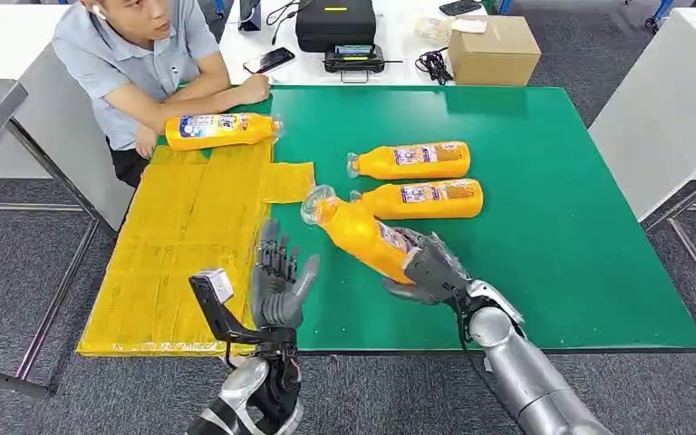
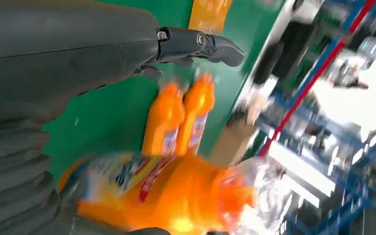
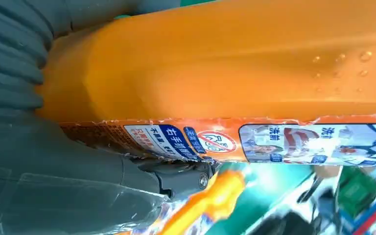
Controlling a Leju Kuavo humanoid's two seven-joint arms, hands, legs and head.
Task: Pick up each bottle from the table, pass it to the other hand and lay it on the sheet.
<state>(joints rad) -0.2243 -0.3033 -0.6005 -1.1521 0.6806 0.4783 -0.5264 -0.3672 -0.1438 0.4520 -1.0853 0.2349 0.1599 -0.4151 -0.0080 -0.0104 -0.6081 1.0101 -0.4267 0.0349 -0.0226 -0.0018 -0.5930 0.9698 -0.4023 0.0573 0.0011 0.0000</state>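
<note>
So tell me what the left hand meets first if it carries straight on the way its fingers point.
Probably the bottle held in the right hand: the left hand, open, points up-table toward its cap end. Depth is unclear; it may pass beside it.

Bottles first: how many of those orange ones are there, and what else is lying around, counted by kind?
Orange bottles: 4, one on the yellow sheet at, two on the green table at and, one gripped by the right hand at
Cardboard boxes: 1
Phones: 2
Total: 7
</note>
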